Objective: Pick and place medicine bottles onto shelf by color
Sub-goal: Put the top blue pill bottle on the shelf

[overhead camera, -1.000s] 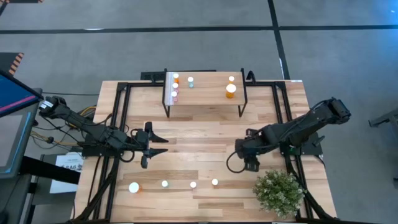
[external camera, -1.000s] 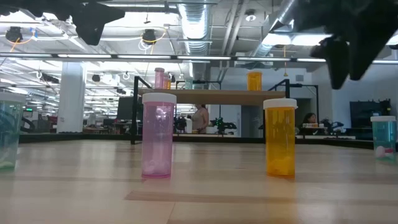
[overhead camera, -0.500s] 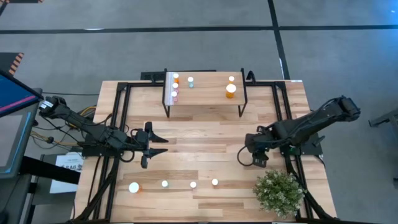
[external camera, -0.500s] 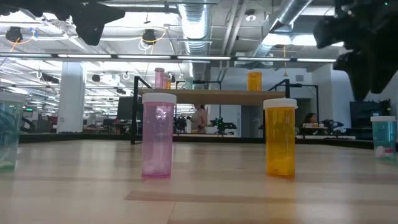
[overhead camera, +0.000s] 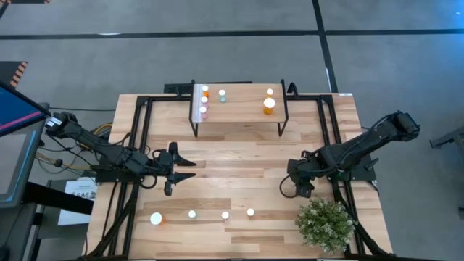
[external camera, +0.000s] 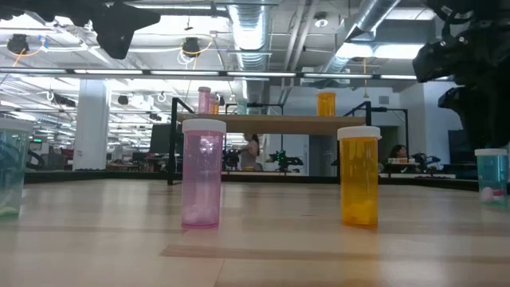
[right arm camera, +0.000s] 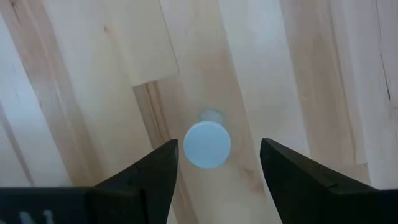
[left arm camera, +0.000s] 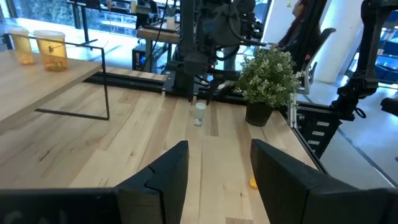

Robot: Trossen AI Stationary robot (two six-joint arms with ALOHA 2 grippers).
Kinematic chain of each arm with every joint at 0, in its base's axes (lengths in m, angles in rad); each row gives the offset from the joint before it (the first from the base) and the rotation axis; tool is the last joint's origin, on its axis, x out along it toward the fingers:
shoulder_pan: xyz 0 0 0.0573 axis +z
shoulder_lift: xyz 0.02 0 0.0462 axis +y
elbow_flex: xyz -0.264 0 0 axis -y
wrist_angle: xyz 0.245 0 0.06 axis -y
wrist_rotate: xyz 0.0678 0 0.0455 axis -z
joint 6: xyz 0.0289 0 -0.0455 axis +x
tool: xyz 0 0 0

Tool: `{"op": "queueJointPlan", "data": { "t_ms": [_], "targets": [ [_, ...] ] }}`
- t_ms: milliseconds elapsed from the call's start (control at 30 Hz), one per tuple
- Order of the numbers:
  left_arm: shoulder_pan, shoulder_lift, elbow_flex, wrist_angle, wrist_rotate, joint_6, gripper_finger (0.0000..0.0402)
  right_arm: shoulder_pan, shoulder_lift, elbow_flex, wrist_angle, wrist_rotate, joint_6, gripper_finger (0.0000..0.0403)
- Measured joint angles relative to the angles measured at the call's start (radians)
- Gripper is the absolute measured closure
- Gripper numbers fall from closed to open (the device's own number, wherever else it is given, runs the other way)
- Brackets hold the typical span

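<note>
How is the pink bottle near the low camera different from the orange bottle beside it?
In the low view the pink bottle has a translucent pink body, while the orange bottle has an amber-orange body. The pink bottle's cap sits slightly higher in the picture than the orange bottle's cap. Both stand upright on the table, apart from each other, each with a white cap, and no claw touches either.
</note>
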Motion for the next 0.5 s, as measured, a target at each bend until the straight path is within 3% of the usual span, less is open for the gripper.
{"op": "queueJointPlan", "data": {
  "t_ms": [500],
  "targets": [
    [0.000,0.000,0.000,-0.002,0.000,0.000,0.0242,-0.001,0.001,-0.038,0.049,0.000,0.008,0.0154]
  ]
}}
